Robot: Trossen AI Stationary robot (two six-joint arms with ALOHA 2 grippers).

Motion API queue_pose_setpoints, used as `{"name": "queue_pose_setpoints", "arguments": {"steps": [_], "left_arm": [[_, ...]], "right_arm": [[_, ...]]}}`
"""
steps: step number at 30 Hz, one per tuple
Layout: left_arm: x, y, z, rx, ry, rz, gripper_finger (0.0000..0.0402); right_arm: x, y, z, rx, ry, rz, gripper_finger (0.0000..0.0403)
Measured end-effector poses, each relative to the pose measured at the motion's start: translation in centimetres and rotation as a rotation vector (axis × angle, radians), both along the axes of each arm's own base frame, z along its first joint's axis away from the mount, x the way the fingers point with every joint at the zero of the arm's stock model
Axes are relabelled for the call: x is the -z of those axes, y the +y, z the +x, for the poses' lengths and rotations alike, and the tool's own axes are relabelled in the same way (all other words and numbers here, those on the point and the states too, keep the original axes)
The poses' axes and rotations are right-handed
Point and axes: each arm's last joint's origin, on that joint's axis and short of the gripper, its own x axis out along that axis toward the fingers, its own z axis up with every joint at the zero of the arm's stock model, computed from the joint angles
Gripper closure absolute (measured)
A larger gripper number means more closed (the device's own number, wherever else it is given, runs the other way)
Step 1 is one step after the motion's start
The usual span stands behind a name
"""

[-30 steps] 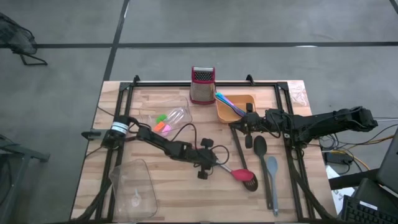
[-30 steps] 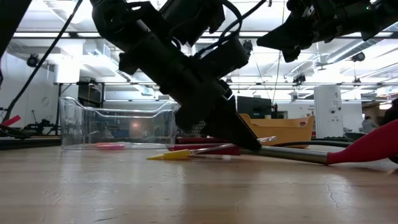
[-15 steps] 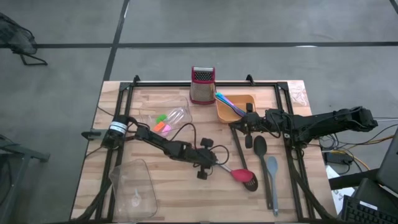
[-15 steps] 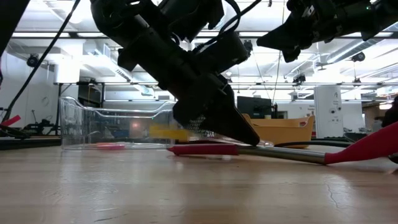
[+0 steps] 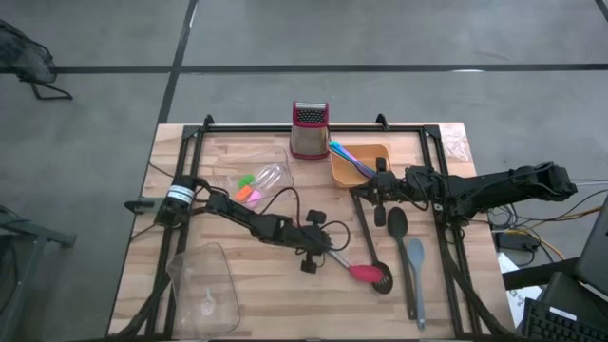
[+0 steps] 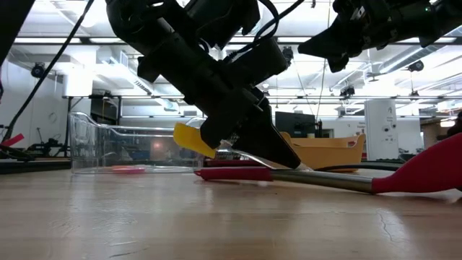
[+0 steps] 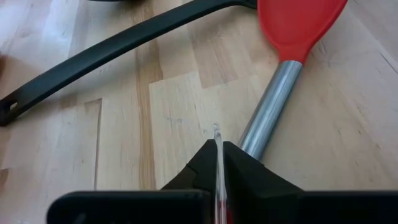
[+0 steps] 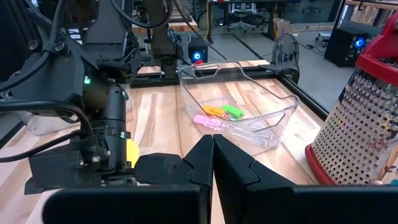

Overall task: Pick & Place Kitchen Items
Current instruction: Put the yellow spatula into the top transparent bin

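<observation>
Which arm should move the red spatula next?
Left. The left gripper hangs right over the red spatula handle but is shut on a yellow piece, so it must drop that first. The right gripper sits farther off.

Grey floor [image 5: 399,33]; bright ceiling lights [image 6: 86,68] overhead.

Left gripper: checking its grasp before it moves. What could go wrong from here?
The left gripper pinches the yellow-tipped stick by its thin clear shaft alone; it may swivel or slip. The red spatula lies beside the fingertips; a low move could knock it. The right gripper waits near the orange tray.
</observation>
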Motion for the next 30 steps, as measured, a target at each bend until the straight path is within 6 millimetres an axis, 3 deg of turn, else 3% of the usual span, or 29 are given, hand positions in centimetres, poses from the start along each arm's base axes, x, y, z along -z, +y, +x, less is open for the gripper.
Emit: {"name": "queue_pose_setpoints", "arguments": {"steps": [13,24,30], "left_arm": [[-0.5,-0.1,-0.1,0.039,-0.005,0.041,0.0390],[-2.9,0.1,-1.1,0.055,0.013,0.078,0.0390],[-5.2,0.7,-3.3,0.051,-0.010,0.101,0.0390]], "right_arm": [[0.0,0.0,0.0,0.000,0.000,0.000,0.0394],[0.0,0.0,0.0,0.000,0.001,0.000,0.0394],[0.0,0.0,0.0,0.000,0.006,0.000,0.0394]]}}
